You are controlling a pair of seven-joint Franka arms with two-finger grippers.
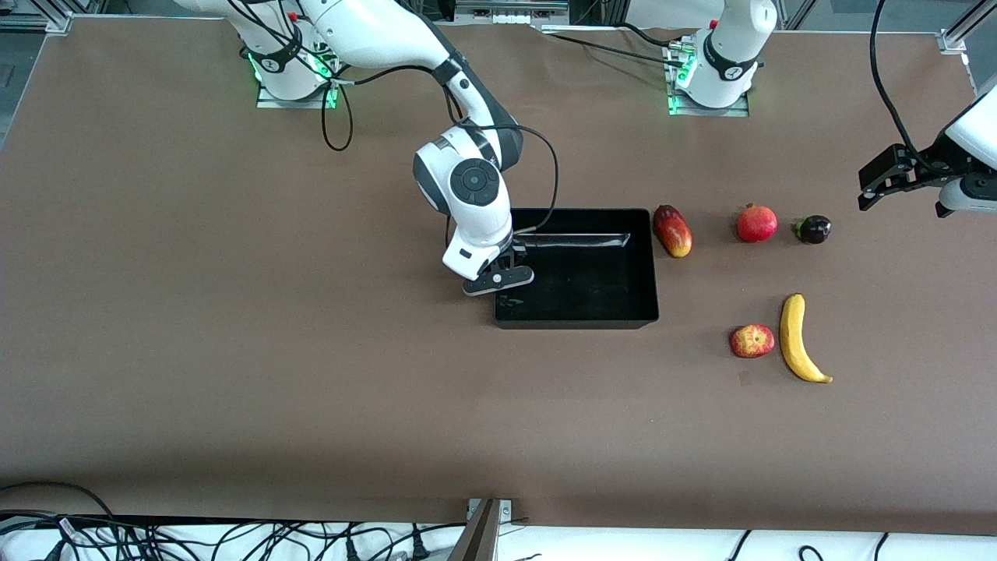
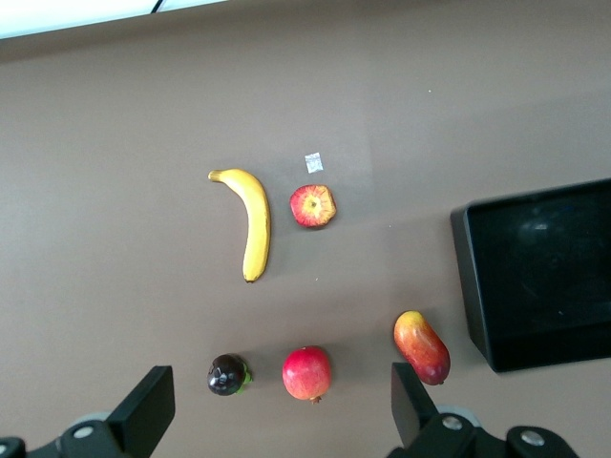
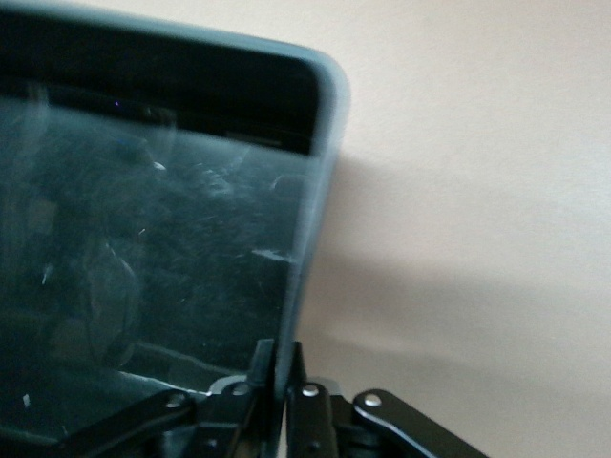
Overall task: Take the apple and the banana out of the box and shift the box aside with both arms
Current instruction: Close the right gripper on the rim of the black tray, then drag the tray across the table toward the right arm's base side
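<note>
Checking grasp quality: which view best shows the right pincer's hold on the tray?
Right wrist view: the right pincer is shut on the tray wall. Front view shows it at the tray's edge, contact hidden. Left wrist view shows only part of the tray.

Glossy black plastic tray (image 1: 615, 308), scuffed inside. Matt brown table (image 1: 234, 351), smooth. Banana (image 1: 796, 340) smooth yellow skin. Apple (image 1: 752, 340) speckled, dull. Arms (image 1: 475, 210) glossy white plastic shells.

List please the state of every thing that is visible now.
Glossy black rectangular tray: empty, wall pinched by right gripper.
Left gripper: fingers open, over the fruits.
Speckled red-yellow apple: loose on table.
Curved yellow banana: flat beside the apple.
</note>
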